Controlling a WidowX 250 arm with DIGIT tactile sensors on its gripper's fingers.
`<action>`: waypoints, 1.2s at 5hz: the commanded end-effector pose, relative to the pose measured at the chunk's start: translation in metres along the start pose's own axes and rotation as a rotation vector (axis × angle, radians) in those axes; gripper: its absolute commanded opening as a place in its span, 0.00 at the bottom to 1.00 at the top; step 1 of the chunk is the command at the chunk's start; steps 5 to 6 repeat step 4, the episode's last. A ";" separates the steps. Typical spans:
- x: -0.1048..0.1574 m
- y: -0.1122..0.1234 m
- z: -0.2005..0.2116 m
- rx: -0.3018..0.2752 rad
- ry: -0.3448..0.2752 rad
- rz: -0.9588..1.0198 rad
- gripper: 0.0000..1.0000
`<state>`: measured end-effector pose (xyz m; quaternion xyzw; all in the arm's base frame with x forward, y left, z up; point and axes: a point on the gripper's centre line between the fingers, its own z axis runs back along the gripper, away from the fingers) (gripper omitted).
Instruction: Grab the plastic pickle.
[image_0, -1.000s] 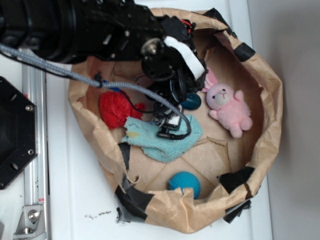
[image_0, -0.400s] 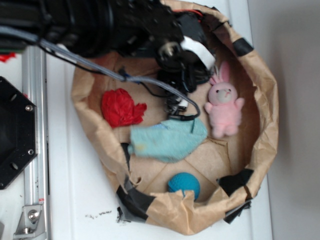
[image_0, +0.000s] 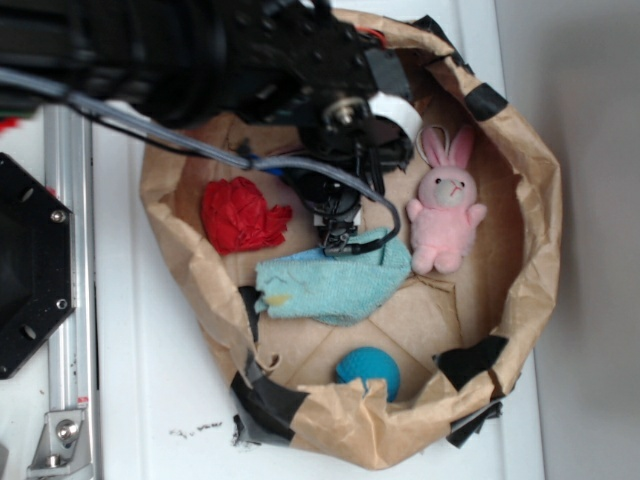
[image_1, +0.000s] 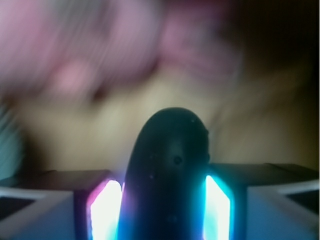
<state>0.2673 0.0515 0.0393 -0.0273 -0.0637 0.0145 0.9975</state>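
Gripper (image_1: 167, 200) clamps the plastic pickle (image_1: 170, 170) between its pads, apparently beside the pink bunny (image_0: 447, 210); keep the squeeze firm and lift straight up.

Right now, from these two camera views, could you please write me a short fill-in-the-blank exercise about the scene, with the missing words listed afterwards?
1. In the wrist view the gripper is shut on the plastic ____.
2. The pink bunny lies inside a brown ____ bag.
3. The teal-blue ball rests near the bag's taped rim, apart from the light aqua ____.
4. The crumpled cloth beside the arm is ____ in colour.

Missing words: pickle; paper; cloth; red
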 end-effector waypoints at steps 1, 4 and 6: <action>0.021 -0.029 0.117 -0.034 -0.085 0.055 0.00; 0.031 -0.040 0.113 -0.022 0.020 0.177 0.00; 0.031 -0.040 0.113 -0.022 0.020 0.177 0.00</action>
